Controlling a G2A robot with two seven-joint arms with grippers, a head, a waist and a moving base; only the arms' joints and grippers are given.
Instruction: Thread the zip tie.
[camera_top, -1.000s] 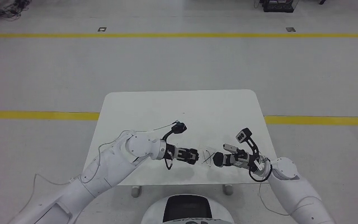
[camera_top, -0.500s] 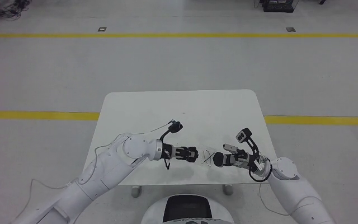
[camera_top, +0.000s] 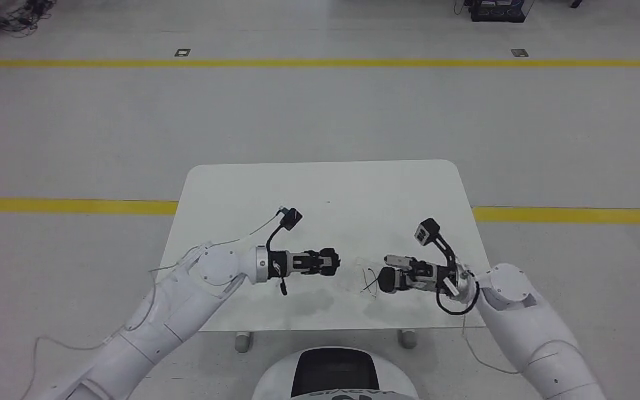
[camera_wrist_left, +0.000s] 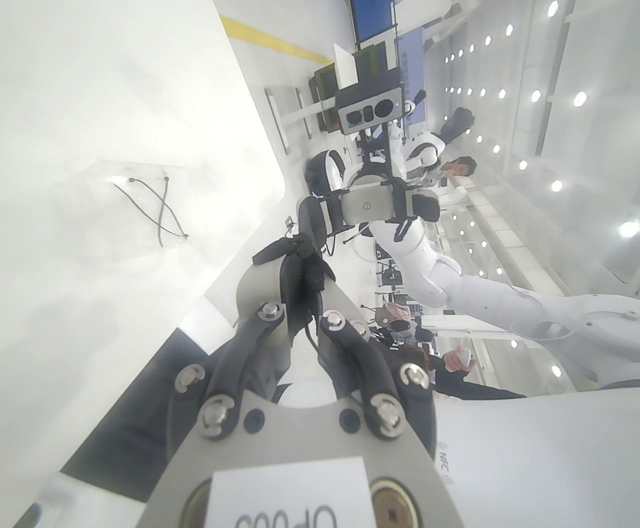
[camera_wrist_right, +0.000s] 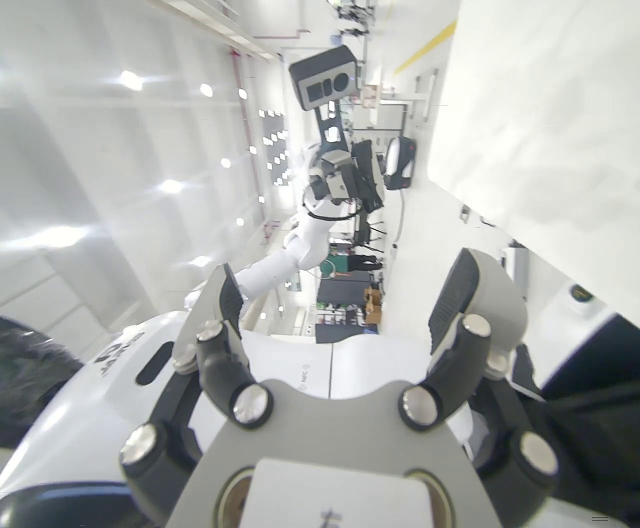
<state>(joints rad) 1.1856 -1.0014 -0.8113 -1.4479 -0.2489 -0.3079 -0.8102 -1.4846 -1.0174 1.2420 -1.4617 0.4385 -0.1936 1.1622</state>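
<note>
The zip ties (camera_wrist_left: 162, 220) are too thin to tell whether any is threaded.

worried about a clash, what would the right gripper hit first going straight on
Probably the left gripper, facing the right gripper head-on; the zip ties lie lower, on the table. Depth unclear.

Small printed marks sit on the white arm shell (camera_wrist_left: 446, 462) and wrist label (camera_wrist_left: 290, 500).

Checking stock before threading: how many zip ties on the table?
3 distinguishable: two zip ties lying slantwise on the table, and a third zip tie crossing them. Overlapping strands may hide a fourth.
</note>
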